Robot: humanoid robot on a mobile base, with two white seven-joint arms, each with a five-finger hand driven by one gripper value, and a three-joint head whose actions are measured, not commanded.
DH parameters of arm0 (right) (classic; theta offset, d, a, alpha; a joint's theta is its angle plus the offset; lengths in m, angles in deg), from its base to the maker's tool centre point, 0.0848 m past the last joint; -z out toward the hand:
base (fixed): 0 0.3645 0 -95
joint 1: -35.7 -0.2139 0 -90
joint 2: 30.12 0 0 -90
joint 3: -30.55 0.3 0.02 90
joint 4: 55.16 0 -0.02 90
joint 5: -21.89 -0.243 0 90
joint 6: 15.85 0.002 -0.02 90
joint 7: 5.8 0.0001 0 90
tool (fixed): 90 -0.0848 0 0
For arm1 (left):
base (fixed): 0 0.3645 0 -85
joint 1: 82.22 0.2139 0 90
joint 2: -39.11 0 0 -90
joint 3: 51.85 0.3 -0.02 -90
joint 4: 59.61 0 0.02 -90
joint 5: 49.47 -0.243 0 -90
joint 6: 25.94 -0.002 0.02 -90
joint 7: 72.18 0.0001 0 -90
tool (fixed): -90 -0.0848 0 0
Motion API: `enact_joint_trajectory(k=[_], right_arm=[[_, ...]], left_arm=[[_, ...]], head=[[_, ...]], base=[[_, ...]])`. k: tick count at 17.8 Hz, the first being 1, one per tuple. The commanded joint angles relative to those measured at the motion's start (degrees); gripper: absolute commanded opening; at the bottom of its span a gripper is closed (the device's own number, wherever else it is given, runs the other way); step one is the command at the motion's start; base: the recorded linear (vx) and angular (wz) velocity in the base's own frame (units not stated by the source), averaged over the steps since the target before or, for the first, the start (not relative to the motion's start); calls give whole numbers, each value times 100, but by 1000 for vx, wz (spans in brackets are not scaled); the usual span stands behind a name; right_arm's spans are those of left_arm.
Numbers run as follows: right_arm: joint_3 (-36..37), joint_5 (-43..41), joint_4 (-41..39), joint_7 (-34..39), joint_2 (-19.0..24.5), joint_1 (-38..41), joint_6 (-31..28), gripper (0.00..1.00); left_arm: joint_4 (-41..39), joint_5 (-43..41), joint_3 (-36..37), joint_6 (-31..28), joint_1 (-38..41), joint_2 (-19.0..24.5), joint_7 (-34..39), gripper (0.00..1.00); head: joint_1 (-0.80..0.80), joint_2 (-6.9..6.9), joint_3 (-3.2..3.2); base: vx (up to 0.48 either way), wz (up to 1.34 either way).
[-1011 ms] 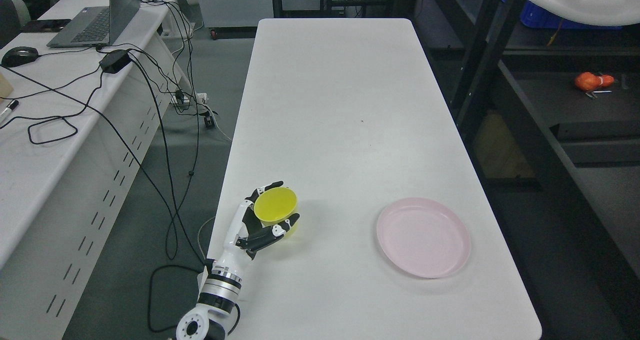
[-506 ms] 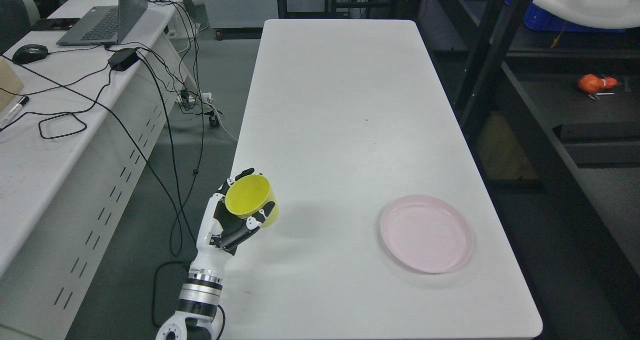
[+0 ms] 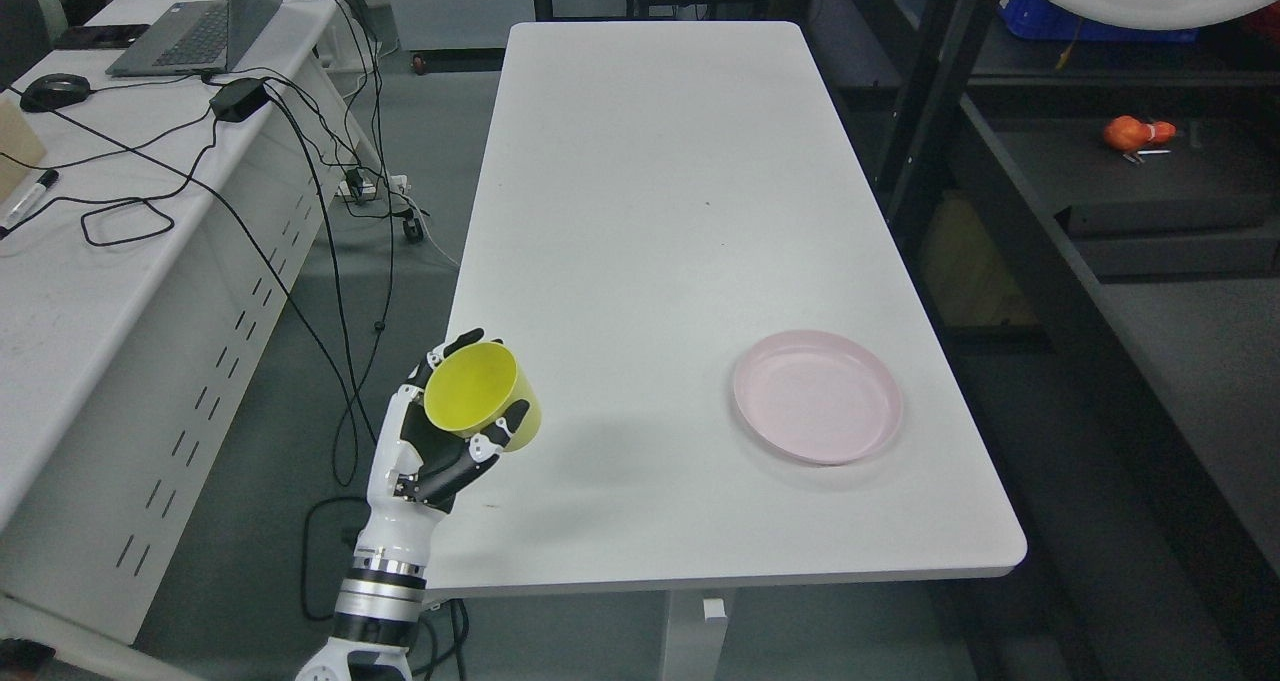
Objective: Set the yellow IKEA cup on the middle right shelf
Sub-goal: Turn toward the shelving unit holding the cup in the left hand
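Yellow cup (image 3: pixel 482 398) is off the white table (image 3: pixel 660 211) now, held up at its near left corner in the robot's left hand (image 3: pixel 440 441). A second ago it was already held tilted, lower over the tabletop, with the fingers (image 3: pixel 500 431) closed round its wall; since then the hand has lifted it higher and drawn it back toward the table's left edge. The whole view has also dropped and swung, so the near edge of the table and its leg now show, which reads as the robot itself backing off or turning, not as the table or the pink plate (image 3: pixel 817 395) moving. I take that to mean the pick-up is done and the carry has begun.

The hand is wrapped round the cup's side, thumb on one flank and fingers curling over the other, gripping it firmly. The cup is tipped: its open mouth faces up and toward the left and near side, its base points down toward the table, so its long axis leans well off vertical.

The dark shelving (image 3: pixel 1050 261) stands to the right of the table, well apart from the cup. The cup has the full width of the table to cross. The right arm is not in sight.
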Motion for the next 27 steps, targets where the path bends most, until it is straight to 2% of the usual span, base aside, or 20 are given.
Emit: enact_joint_trajectory(k=[1,16,27], right_arm=[[-97,-141,0,-4,-100,78,-5,99],[-97,-141,0,-4,-100,78,-5,99],[-97,-141,0,-4,-100,78,-5,99]], left_arm=[[-437,13,-87,-2,228,100,3,2],[-428,13,176,-10,273,100,-6,2],[-402,13,220,-19,255,100,-6,2]], head=[[0,0,0],[0,0,0],[0,0,0]], base=[[-189,-143],[-281,-148],[-262,-963]])
